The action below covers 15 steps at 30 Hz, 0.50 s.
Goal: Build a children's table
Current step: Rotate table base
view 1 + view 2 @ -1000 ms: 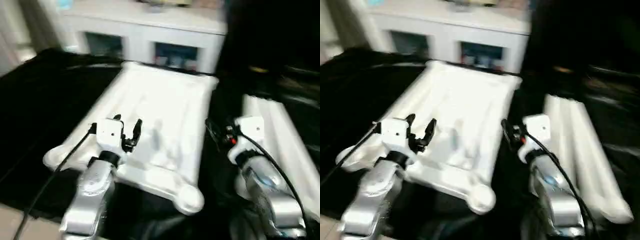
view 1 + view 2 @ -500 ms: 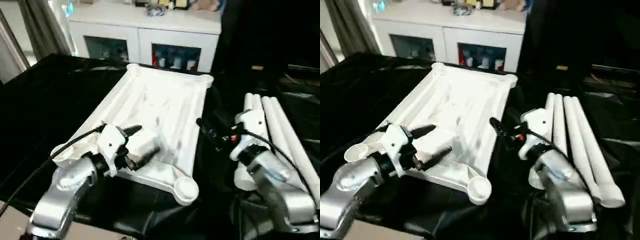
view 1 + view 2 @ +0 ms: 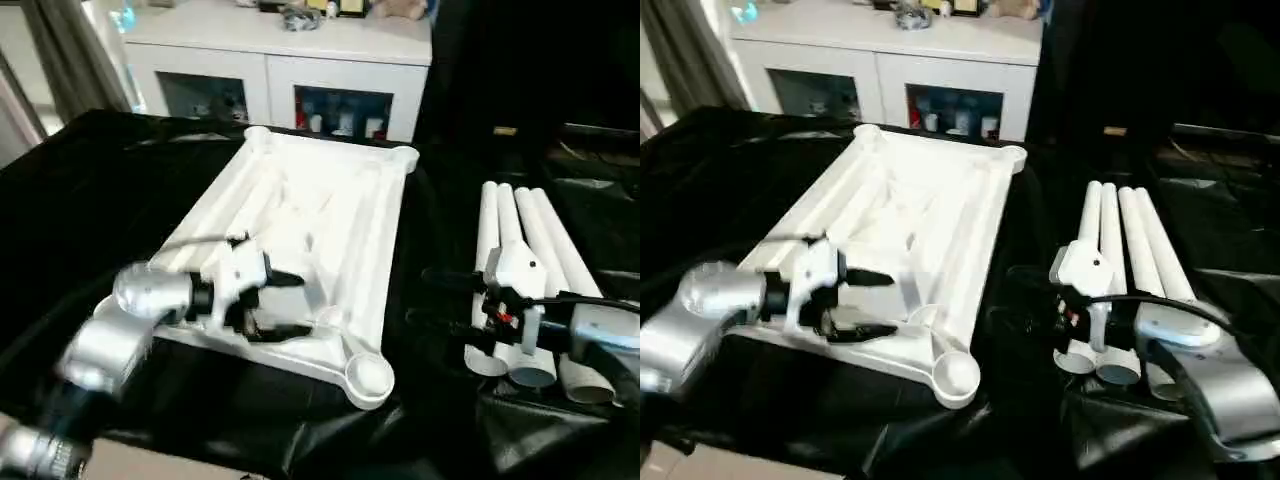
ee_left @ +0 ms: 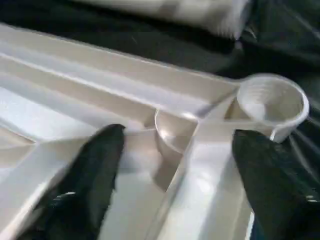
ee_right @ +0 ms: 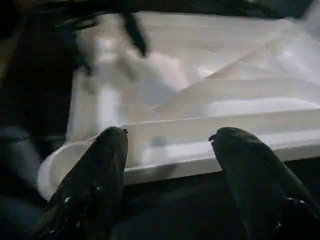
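The white tabletop (image 3: 318, 215) lies upside down on black cloth, ribs up, with round sockets at its corners. The near right corner socket (image 3: 368, 378) faces me. My left gripper (image 3: 283, 304) reaches in from the left over the tabletop's near end, open, with nothing between its fingers (image 4: 95, 170); a round rib socket (image 4: 172, 132) lies between them. White tube legs (image 3: 520, 250) lie side by side to the right. My right gripper (image 3: 435, 298) hangs open between the tabletop's right edge and the legs, pointing at that edge (image 5: 200, 150).
A white cabinet with glass doors (image 3: 280, 70) stands behind the work surface. Black cloth (image 3: 90, 190) covers the surface and bunches up at the front right (image 3: 540, 430). A grey curtain (image 3: 60, 50) hangs at the far left.
My left arm has swung down and out to the left, its gripper turning sideways over the tabletop's near end. My right arm has moved level to the legs' near ends. The camera has also shifted.
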Available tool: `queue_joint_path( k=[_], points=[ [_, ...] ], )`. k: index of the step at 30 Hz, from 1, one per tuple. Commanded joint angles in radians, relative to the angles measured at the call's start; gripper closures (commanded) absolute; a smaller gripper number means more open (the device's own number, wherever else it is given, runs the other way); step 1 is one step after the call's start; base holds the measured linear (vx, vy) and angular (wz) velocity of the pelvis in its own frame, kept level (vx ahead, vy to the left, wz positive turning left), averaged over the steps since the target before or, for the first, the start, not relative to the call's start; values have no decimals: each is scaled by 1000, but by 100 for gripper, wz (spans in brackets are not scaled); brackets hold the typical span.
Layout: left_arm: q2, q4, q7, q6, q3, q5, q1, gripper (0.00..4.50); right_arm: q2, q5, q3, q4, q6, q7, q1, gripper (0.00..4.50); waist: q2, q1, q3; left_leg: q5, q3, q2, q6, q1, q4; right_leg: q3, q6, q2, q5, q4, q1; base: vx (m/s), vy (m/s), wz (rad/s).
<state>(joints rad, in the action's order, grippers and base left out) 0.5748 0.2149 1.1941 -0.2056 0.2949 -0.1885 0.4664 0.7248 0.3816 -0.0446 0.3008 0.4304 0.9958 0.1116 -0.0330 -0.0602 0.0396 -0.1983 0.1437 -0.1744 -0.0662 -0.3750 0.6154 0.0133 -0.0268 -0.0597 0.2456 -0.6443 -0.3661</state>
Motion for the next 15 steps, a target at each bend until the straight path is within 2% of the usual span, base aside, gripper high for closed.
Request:
queue_joint_path(
  k=[1,2,3,5,6,7,8,9,10,12,13,15],
  points=[
    [5,52,38,8,26,25,22,93,27,26,-14,36,23,42,-10,147,9,-4,-55,-128,-3,-31,48,10,-75,19,230,-52,-49,74,34,0,0,0],
    [4,77,50,19,36,34,37,93,42,30,-19,41,30,63,-11,147,10,-4,-53,-126,-3,-30,49,8,-76,18,233,-54,-48,76,35,0,0,0],
    [4,95,65,24,46,41,49,125,51,37,-21,48,42,77,-12,147,10,-4,-53,-132,-2,-32,52,10,-76,18,238,-54,-40,78,35,0,0,0],
    [4,113,78,28,58,50,61,133,57,47,-22,57,52,87,-13,147,8,-5,-54,-132,-1,-34,54,12,-75,18,249,-56,-48,77,34,0,0,0],
    [4,200,126,72,96,95,104,133,66,59,-32,75,81,98,-8,147,7,-5,-51,-141,0,-33,56,13,-77,19,252,-55,-30,82,32,0,0,0],
    [4,200,126,72,96,95,104,150,66,59,-32,75,81,98,-8,147,6,-7,-52,-147,0,-35,51,15,-77,20,252,-55,-17,82,32,0,0,0],
    [-1,253,142,103,115,121,126,166,72,49,-42,80,83,95,-6,147,0,-7,-51,-154,-2,-37,43,14,-79,19,257,-57,-14,82,32,0,0,0],
    [-1,253,142,103,115,121,126,166,72,49,-42,80,83,95,-6,147,0,-7,-51,-154,-2,-37,43,14,-79,19,257,-57,-14,82,32,0,0,0],
    [-6,287,140,136,127,143,142,176,75,46,-47,84,82,93,-7,147,2,-7,-51,-173,-1,-38,29,16,-80,20,261,-58,4,83,33,0,0,0],
    [-20,329,125,167,137,166,162,179,82,35,-52,91,84,87,-11,147,-6,-8,-51,-183,-2,-40,19,16,-81,20,266,-61,3,82,33,0,0,0],
    [-27,344,113,178,139,173,170,205,84,33,-54,95,87,86,-11,147,-4,-7,-51,-185,-2,-40,18,16,-81,20,266,-60,0,84,33,0,0,0],
    [-41,390,90,209,144,195,191,213,88,34,-57,108,100,87,-15,147,-8,-8,-53,-177,-2,-40,19,17,-78,20,271,-59,-29,81,34,0,0,0]
  ],
)
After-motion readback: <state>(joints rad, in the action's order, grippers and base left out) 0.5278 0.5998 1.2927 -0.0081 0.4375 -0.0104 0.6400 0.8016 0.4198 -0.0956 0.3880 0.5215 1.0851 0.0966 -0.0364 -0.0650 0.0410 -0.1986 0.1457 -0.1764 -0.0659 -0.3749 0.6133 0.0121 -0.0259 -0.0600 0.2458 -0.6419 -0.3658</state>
